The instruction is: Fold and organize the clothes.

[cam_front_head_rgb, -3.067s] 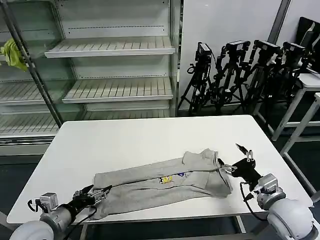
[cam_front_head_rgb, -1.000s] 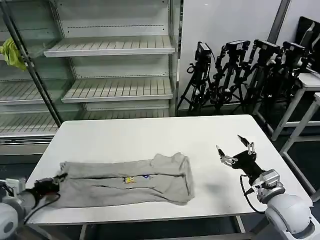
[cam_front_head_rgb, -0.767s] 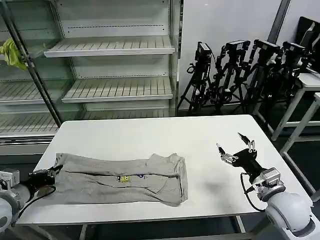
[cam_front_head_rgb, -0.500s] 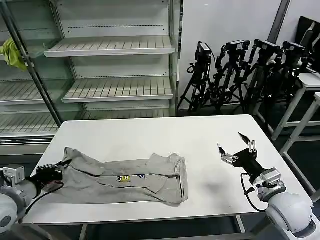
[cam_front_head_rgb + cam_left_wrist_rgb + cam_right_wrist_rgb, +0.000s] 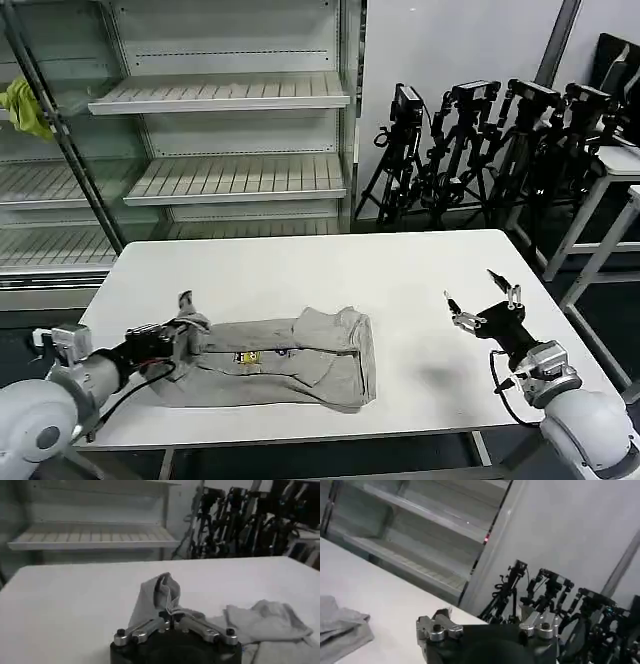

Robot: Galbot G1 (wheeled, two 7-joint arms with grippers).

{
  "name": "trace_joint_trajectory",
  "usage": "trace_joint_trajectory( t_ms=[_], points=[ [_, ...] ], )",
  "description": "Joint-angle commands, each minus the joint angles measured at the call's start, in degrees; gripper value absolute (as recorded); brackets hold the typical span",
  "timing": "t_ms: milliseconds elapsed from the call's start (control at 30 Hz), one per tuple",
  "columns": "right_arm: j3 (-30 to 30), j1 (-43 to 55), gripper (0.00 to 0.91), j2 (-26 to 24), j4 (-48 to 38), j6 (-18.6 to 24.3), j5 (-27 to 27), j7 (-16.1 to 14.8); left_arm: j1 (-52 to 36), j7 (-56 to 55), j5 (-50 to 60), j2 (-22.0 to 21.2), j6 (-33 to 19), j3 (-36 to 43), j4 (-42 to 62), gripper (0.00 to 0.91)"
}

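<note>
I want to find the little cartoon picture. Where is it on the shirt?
In the head view, the cartoon print sits near the middle of the grey shirt, on the table's front left part, just right of the left gripper.

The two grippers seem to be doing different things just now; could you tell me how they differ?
The left gripper is shut on the shirt, lifting its end off the table; the right gripper is open and holds nothing. The left is at the shirt's left end; the right hovers apart from the shirt, over bare table. Both are over the table.
</note>
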Motion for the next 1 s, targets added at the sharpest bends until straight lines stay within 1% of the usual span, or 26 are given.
trace_joint_trajectory(
  t_ms=[33, 233, 300, 667, 800, 1000],
  points=[
    [0.47, -1.72, 0.907, 0.23, -0.22, -0.05, -0.83, 0.37, -18.54, -1.88, -1.76, -2.74, -0.06, 18.04, -0.05, 0.050],
    [0.82, -2.43, 0.907, 0.03, -0.11, 0.02, -1.04, 0.56, -24.41, -2.13, -1.76, -3.96, -0.10, 24.74, 1.32, 0.050],
    [1.05, -2.55, 0.907, -0.15, -0.03, 0.00, -1.01, 0.65, -25.65, -2.31, -1.75, -5.21, -0.11, 26.09, 1.34, 0.050],
    [3.49, -5.91, 0.907, 0.10, 1.28, -0.13, -1.41, 0.93, -27.69, -2.54, -0.54, -10.30, -0.08, 30.56, 0.27, 0.050],
    [4.26, -6.75, 0.907, 0.20, 1.58, -0.14, -1.48, 0.93, -28.98, -2.79, -0.35, -11.28, -0.06, 32.81, -0.21, 0.060],
    [4.98, -7.72, 0.907, 0.43, 1.88, -0.15, -1.60, 0.93, -30.01, -2.69, 0.50, -12.32, -0.08, 36.14, 0.44, 0.050]
  ],
)
